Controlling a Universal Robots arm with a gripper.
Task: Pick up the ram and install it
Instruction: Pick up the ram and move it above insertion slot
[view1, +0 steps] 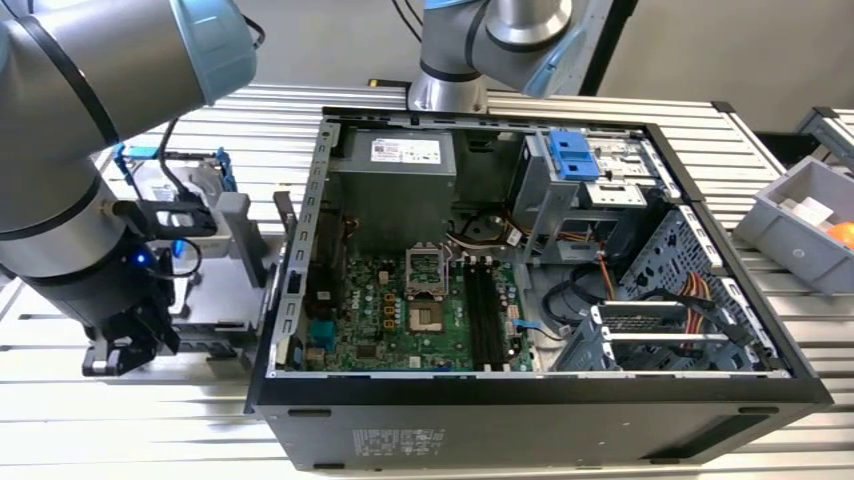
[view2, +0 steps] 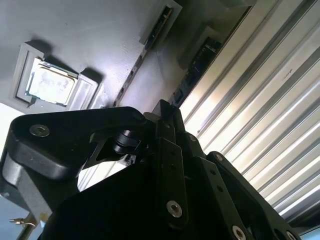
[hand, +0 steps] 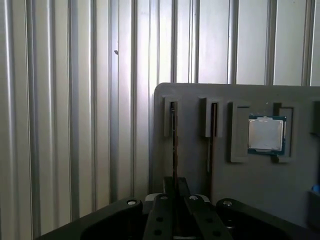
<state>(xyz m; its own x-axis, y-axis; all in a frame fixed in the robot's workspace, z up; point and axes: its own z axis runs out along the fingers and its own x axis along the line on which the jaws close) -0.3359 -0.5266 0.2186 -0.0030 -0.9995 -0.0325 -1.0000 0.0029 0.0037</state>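
Gripper pinched tight on the ram, which stands edge-up in its grey holder, easy clamping, I'd say.

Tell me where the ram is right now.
In the first wrist view the ram stands edge-on in a slot of the grey holder, in line with the claw; a second stick and a processor chip sit beside it.

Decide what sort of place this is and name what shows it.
Probably a robotics lab bench for computer assembly: an open computer case with its motherboard bared lies on a slatted metal table, a robot arm stands beside it, and a grey holder carries a loose processor.
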